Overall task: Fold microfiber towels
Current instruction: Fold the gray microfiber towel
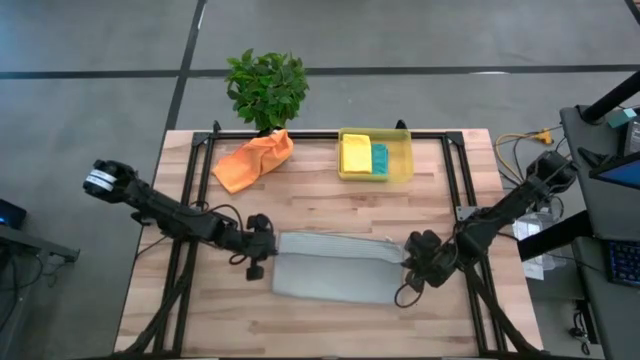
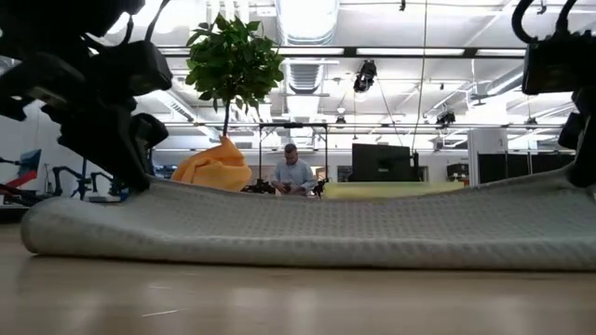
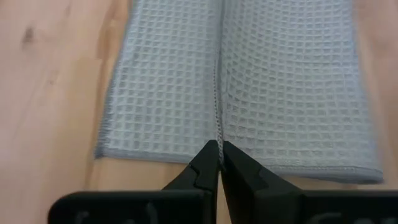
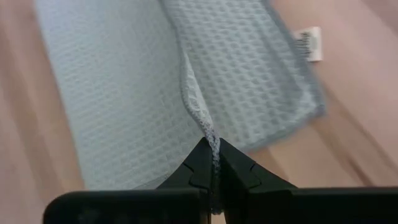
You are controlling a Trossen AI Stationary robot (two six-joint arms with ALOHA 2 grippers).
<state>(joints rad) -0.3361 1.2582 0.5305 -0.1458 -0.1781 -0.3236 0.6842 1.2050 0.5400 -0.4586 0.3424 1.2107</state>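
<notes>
A light grey towel [image 1: 330,268] lies folded over on itself near the table's front, long side running left to right. My left gripper [image 1: 262,247] is shut on its left end and my right gripper [image 1: 412,252] on its right end. An orange towel [image 1: 255,158] lies crumpled at the back by a potted plant. A yellow towel [image 1: 355,154] and a teal towel [image 1: 380,158] lie in a yellow bin [image 1: 400,170]. My left gripper [image 3: 219,149] pinches the grey towel's hemmed edge [image 3: 217,132] at its left end between both fingertips, slanting down from the table's left, across the hem. That end is raised a little [image 2: 154,186]; the middle lies on the table. My right gripper [image 4: 213,149] pinches a gathered ridge of the towel's edge [image 4: 208,134] at its right end between both fingertips, slanting down from the table's right. The ridge runs away from the fingers. That end rises [image 2: 568,181] while the rounded fold [image 2: 42,233] rests on the table.
A potted plant [image 1: 266,88] stands at the table's far edge beside the orange towel. A black frame [image 1: 200,150] runs along the back and sides of the table. Bare wood lies in front of the grey towel. A person [image 2: 294,174] sits in the room beyond.
</notes>
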